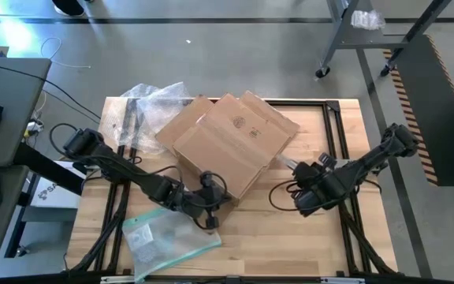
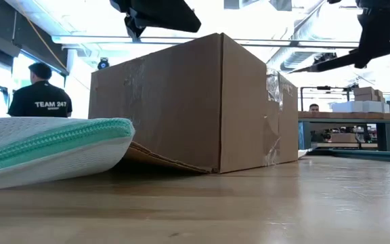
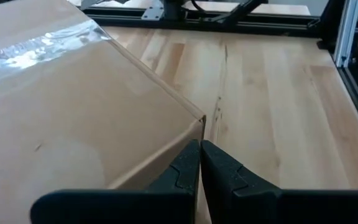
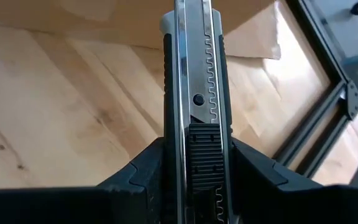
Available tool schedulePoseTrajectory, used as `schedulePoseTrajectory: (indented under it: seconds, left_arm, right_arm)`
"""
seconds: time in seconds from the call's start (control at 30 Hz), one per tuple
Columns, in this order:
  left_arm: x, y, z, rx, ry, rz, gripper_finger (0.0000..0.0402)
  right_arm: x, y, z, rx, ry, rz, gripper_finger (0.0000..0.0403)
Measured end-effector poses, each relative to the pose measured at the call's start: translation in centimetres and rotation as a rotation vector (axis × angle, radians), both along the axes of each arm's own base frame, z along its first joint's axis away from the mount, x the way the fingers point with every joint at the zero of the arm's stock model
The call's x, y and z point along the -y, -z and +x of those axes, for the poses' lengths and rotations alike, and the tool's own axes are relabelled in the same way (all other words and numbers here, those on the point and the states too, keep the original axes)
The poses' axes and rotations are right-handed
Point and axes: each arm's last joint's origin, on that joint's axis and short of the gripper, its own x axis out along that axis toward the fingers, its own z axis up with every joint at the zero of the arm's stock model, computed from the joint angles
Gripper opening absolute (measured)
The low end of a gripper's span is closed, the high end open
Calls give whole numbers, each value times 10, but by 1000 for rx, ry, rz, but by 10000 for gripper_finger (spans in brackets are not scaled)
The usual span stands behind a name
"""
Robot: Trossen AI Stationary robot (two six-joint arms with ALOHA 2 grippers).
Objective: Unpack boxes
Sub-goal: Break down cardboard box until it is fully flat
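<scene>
1. The box (image 1: 231, 142) is seen mid-tabletop (image 1: 290, 244), sitting slightly askew, with its near bottom edge lifted a little off the wood in the low view.
2. It is judged stiff but light: corrugated walls that should hold shape when pushed, while the flaps would bend easily. The taped seam is likely slick, so bare cardboard at an edge or corner is the better place to be taken hold of.
3. Plain brown card is shown, with clear tape glinting along the top seam and down one side, and small printed marks on top.
4. The left gripper (image 1: 209, 188) is held at the box's near corner, its fingers (image 3: 188, 168) pressed fully together with nothing between them.
5. The right gripper (image 1: 306, 170) is parked just beside the box's right side, its fingers (image 4: 253, 174) clamped on a utility knife (image 4: 194, 93) that is pointed toward the cardboard.
6. A clear pouch (image 1: 164, 237) with a teal edge is lying near the front, and bubble wrap (image 1: 152, 99) is bunched behind the box.
</scene>
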Motion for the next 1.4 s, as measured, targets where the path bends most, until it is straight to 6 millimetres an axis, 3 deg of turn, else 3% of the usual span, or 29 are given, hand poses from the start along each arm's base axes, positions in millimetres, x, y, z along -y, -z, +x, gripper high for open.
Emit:
schedulePoseTrajectory:
  seconds: [0.6, 0.8, 0.93, 1.03, 1.23, 1.4]
  left_arm:
    - [3, 25, 14, -29, -12, -4, 0]
    - [4, 18, 16, 24, 8, -46, 0]
    - [7, -11, 15, 81, 33, -130, 0]
    - [5, -21, 9, 50, 6, -150, 0]
    - [-11, -12, -2, -92, -147, -52, 0]
    - [-18, 2, 8, -139, -179, 11, 0]
  right_arm:
    - [0, 2, 16, 77, -61, 60, 124]
    - [-1, 2, 19, 89, -84, 72, 124]
    - [-1, 2, 19, 90, -83, 67, 124]
    - [-1, 2, 19, 91, -81, 67, 124]
    - [-1, 2, 19, 91, -84, 60, 124]
    - [1, 2, 21, 90, -97, 53, 124]
